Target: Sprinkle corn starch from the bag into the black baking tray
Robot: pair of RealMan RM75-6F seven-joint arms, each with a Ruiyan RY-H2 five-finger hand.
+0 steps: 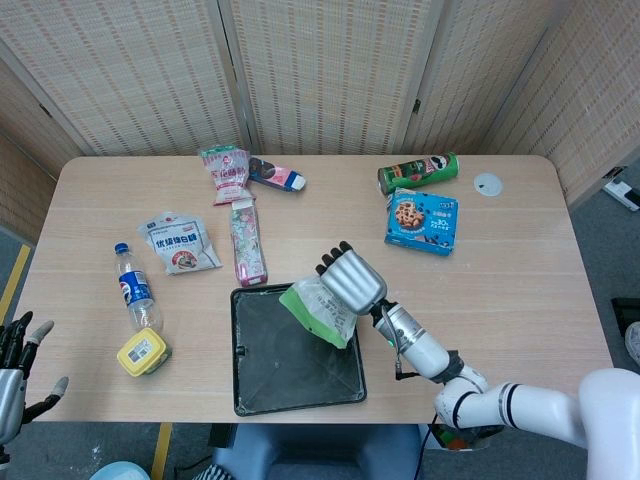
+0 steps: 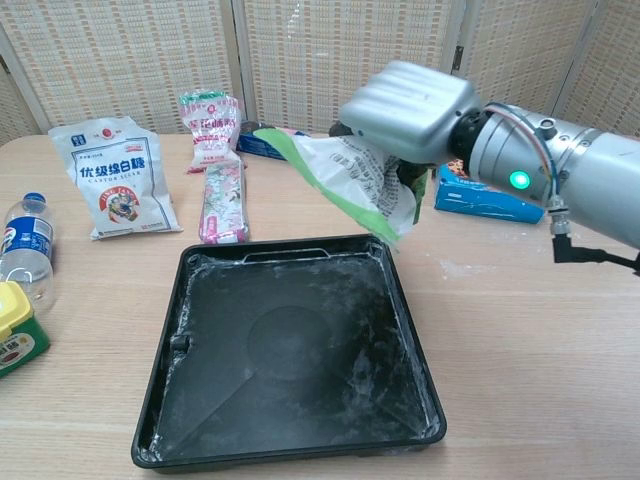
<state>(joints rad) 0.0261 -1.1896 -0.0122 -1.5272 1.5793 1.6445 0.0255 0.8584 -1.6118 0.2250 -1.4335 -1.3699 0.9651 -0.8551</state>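
My right hand (image 1: 352, 279) (image 2: 412, 108) grips a green and white corn starch bag (image 1: 318, 311) (image 2: 345, 176), lifted above the black baking tray (image 1: 258, 388) (image 2: 165, 410) near its right rear part. The bag lies tilted, its green edge pointing left over the tray. White powder dusts the tray's floor and rim. My left hand (image 1: 14, 370) hangs off the table's left front corner with fingers apart, holding nothing; the chest view does not show it.
A Pepsi bottle (image 1: 135, 292), a yellow box (image 1: 143, 351), a white sugar bag (image 1: 179, 243) and pink packets (image 1: 247, 241) lie left and behind the tray. A green can (image 1: 417, 172) and blue cookie box (image 1: 426, 220) sit at the right rear. Powder specks (image 2: 460, 268) mark the table right of the tray.
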